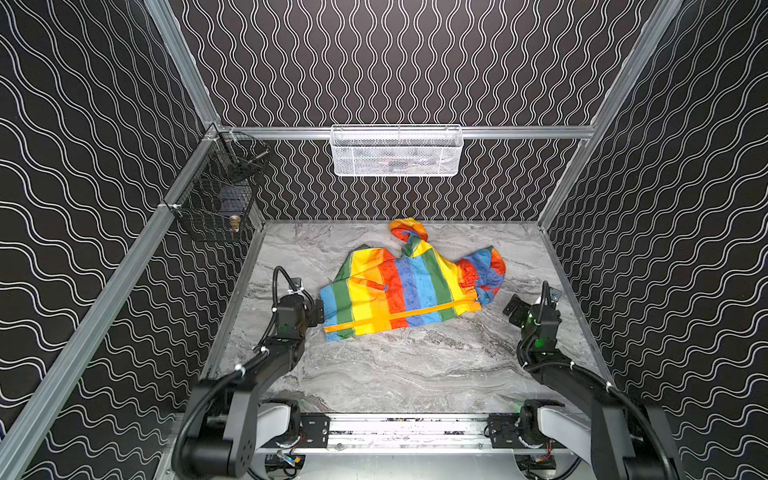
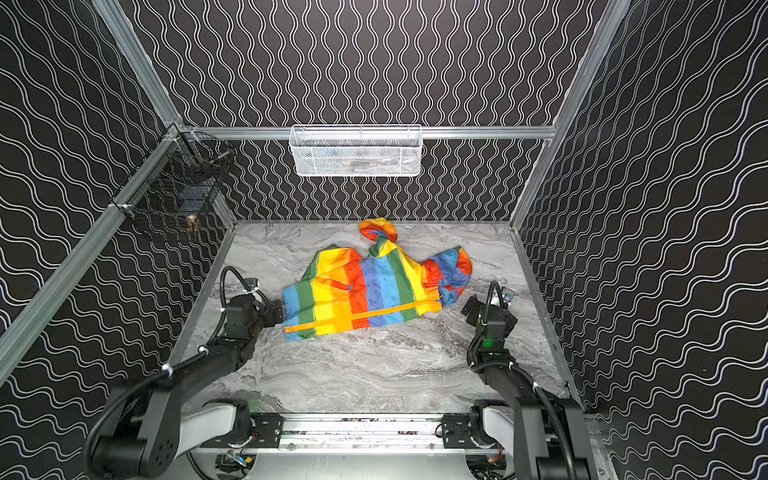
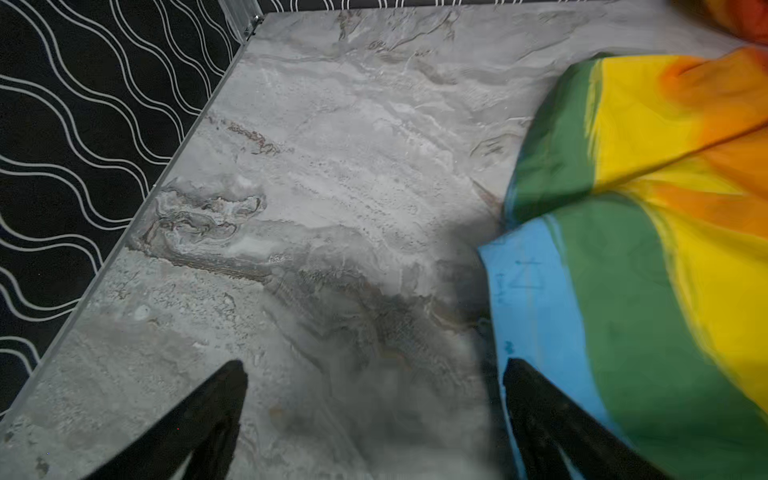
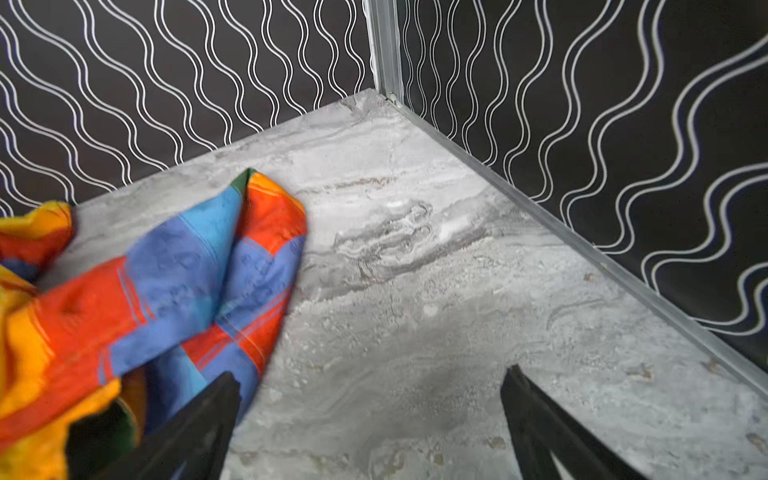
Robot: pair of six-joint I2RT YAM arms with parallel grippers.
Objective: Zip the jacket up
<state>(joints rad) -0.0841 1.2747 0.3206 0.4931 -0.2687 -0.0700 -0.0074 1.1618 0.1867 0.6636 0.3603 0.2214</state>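
Observation:
The jacket lies crumpled in rainbow stripes on the marble table, hood toward the right. Its orange zipper band runs along the near edge. My left gripper sits at the jacket's left hem, open. In the left wrist view the left gripper spans bare table, one finger over the blue stripe of the jacket. My right gripper hovers open just right of the bunched hood. In the right wrist view the right gripper holds nothing, with the jacket beside one finger.
A white mesh basket hangs on the back wall and a black wire basket on the left wall. Patterned walls with metal rails close in three sides. The arms' base rail runs along the front.

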